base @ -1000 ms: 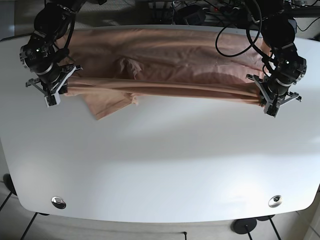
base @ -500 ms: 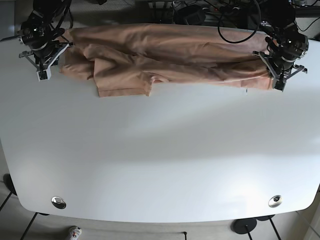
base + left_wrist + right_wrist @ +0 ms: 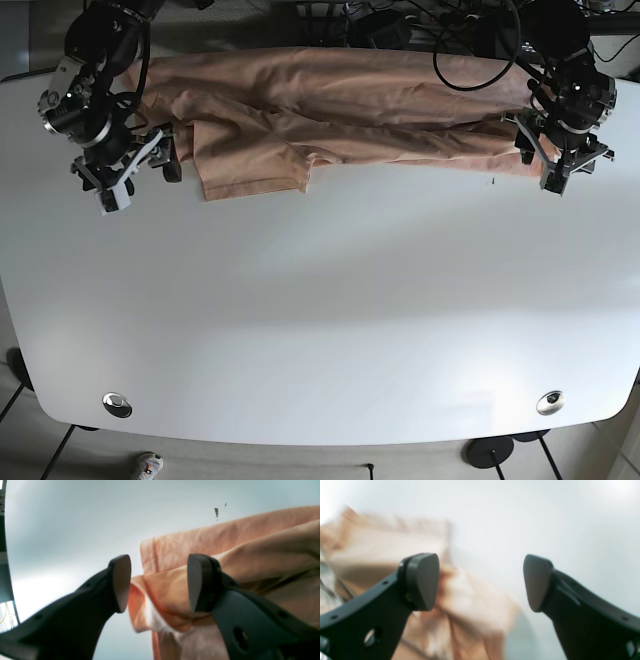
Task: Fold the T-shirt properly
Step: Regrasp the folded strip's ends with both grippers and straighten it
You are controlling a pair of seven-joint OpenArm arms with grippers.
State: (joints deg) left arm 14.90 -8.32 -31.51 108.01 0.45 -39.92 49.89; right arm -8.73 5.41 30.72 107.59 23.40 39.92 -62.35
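The peach T-shirt (image 3: 350,100) lies folded lengthwise along the table's far edge, with a sleeve flap (image 3: 250,165) sticking out toward the front. My right gripper (image 3: 135,175) is open just off the shirt's left end. In the right wrist view, the right gripper (image 3: 481,582) holds nothing and the blurred shirt (image 3: 382,545) lies behind its left finger. My left gripper (image 3: 553,165) sits at the shirt's right end. In the left wrist view, that gripper (image 3: 160,582) is open, its fingers apart around the shirt's (image 3: 225,537) folded corner without clamping it.
The white table (image 3: 320,320) stretches toward the front, with two metal fittings (image 3: 117,404) (image 3: 549,402) near its front edge. A small dark speck (image 3: 491,182) lies on the table beside the shirt's right end. Cables (image 3: 420,30) run behind the far edge.
Both grippers have opened and let go of the shirt. The right gripper has drawn back toward the front, off the shirt's end. The left gripper has shifted slightly forward. The shirt lies folded.
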